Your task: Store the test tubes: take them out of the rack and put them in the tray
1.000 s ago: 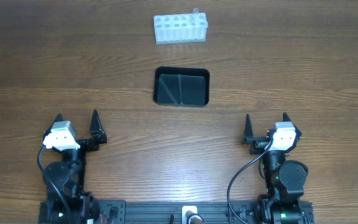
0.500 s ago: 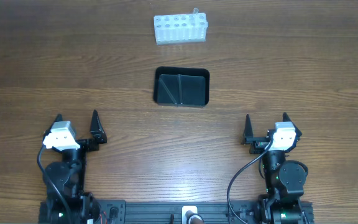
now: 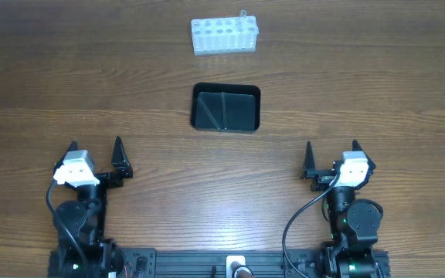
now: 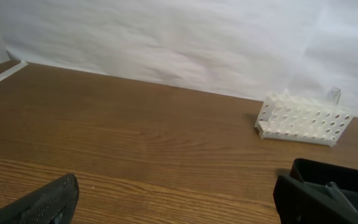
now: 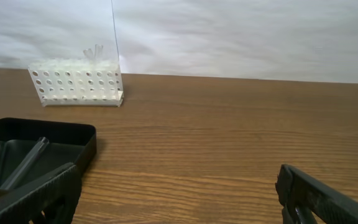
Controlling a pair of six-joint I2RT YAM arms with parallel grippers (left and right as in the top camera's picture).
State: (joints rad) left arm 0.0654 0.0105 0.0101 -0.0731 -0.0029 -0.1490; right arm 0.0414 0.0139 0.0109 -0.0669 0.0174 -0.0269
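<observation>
We judge the task nearly finished. Stored tubes (image 3: 221, 108) already lie in the tray (image 3: 258, 108), and in the rack (image 3: 224, 37) we make out a tube (image 3: 243, 15) standing at one end. The right wrist view hints at a second beside it, but we cannot tell. The step in hand is the reach for that tube, which is not yet begun. The left jaws and the right jaws both stand wide open and hold nothing, low over the surface (image 3: 377, 85) near their own bases. From either jaws the tray lies ahead and toward the middle, and the rack sits beyond the tray, well apart from both. The tube stands at the rack end on the right jaws' side, in the far row, so we think the right jaws have the shorter path. The next move calls for lifting those jaws over the tray and bringing them down around the tube's top with the opening across it. They should close gently on the clear wall, then draw the tube straight up so it clears its hole without dragging the light rack along. After that it wants laying flat beside the stored tubes, along the tray's length.
</observation>
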